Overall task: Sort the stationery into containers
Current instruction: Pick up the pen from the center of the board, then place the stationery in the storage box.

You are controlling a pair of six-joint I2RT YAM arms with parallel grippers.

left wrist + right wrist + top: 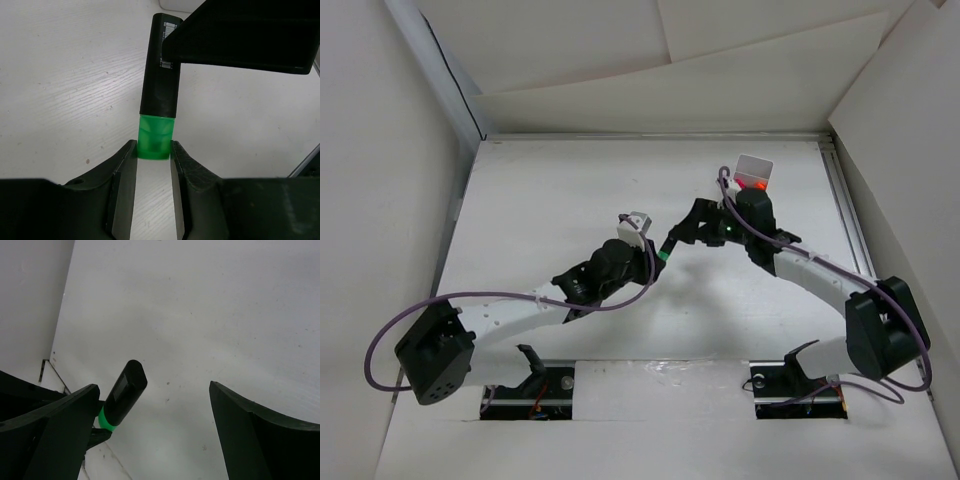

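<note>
A marker with a black body and a green end [159,85] is held off the table. My left gripper [154,150] is shut on its green end [155,137]. In the top view the left gripper [658,258] sits mid-table, with the green end [662,256] showing at its tip. My right gripper [690,228] is open around the marker's black end [125,387], which lies close to its left finger [65,420]; I see no contact. The small white organiser [752,170] stands behind the right wrist with something pink-red and something orange inside. No other stationery shows.
White board walls [400,200] enclose the table on the left, back and right. Two cut-out slots with wiring [530,390] lie at the near edge by the arm bases. Purple cables [500,296] loop along both arms.
</note>
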